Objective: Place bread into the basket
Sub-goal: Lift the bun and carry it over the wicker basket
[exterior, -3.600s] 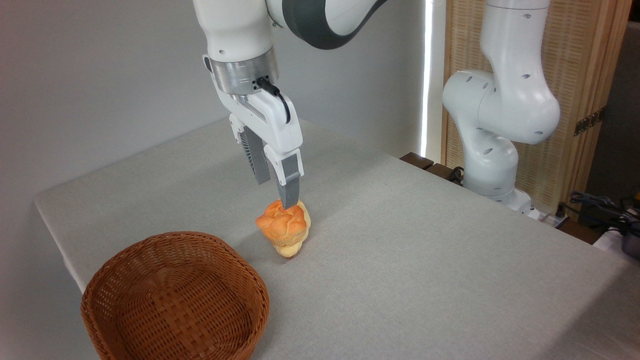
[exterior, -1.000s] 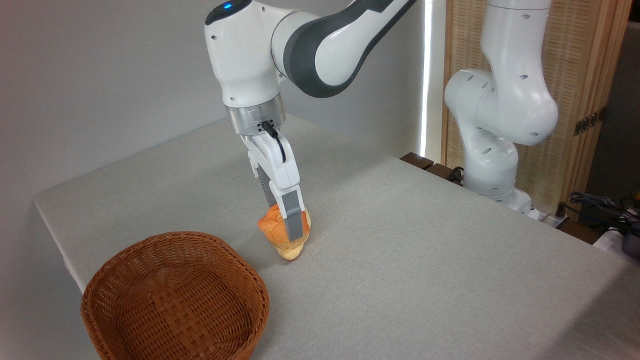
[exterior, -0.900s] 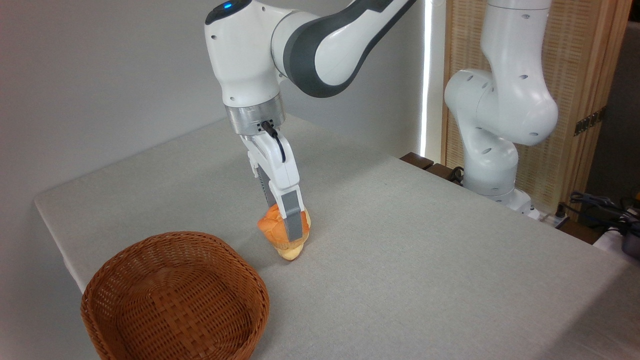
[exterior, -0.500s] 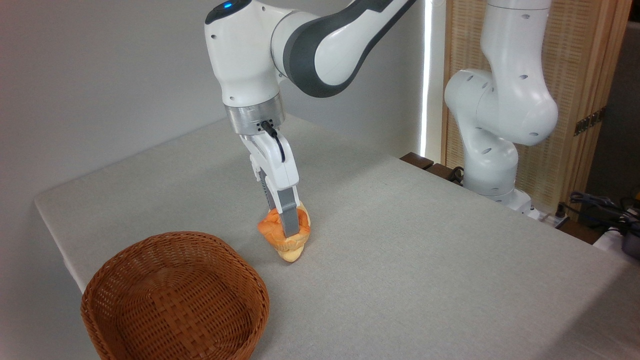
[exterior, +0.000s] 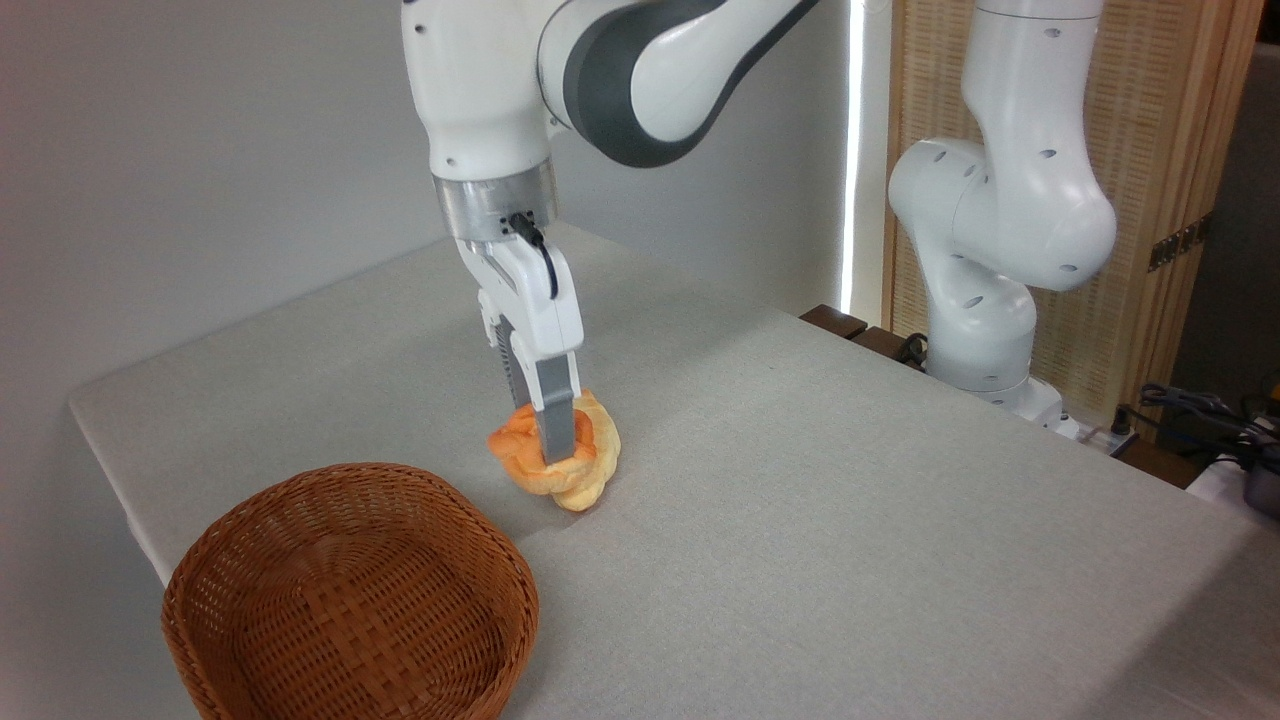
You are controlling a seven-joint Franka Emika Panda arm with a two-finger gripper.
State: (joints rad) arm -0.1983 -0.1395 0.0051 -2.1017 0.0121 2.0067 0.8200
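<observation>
The white two-finger gripper (exterior: 551,455) is clamped on the small orange-brown knotted bun (exterior: 553,462), near the middle of the visible desk, beside the round reddish-brown wicker basket (exterior: 350,596) at the front-left corner; no writing is legible

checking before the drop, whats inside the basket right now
Nothing shows inside the basket: only bare woven floor and far wall. The picture's bottom edge cuts off its near part. The bread sits outside, in the gripper.
</observation>
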